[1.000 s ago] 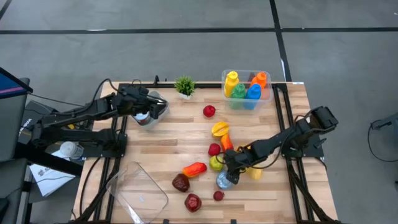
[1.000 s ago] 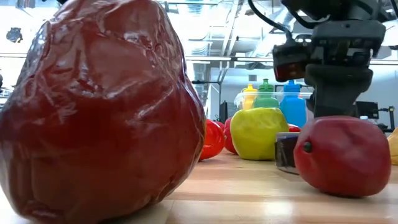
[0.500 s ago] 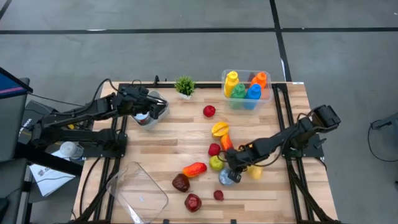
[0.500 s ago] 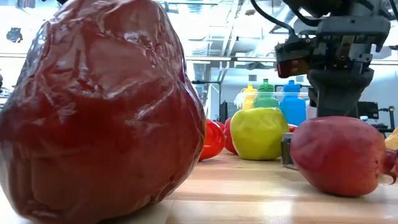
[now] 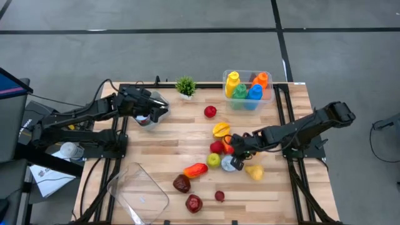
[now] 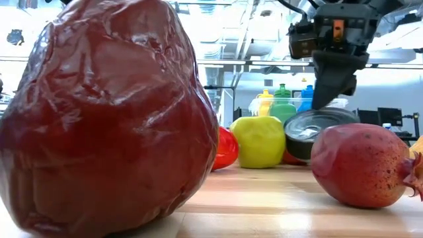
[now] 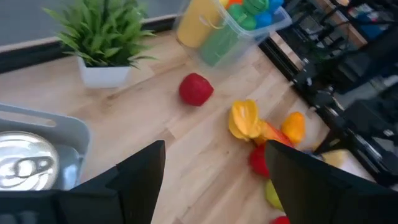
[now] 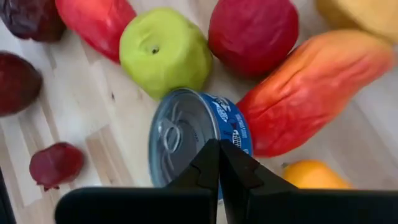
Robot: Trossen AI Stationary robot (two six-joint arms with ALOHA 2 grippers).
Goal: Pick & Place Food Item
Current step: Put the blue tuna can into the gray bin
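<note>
My right gripper (image 8: 219, 163) is pinched fully together on the rim of a blue can (image 5: 231, 164), holding it tilted and lifted off the table (image 5: 175, 140) in the middle of the loose fruit, just beside the green apple (image 5: 214, 160) and the orange papaya (image 8: 314, 87). My left gripper (image 7: 211, 180) hangs wide open and empty near the table's back left corner, over a grey tub (image 7: 59, 127) with a second can (image 7: 25, 167) in it. From the low view I think the held can clears the wood, though the pomegranate (image 6: 362, 165) hides its lower edge.
</note>
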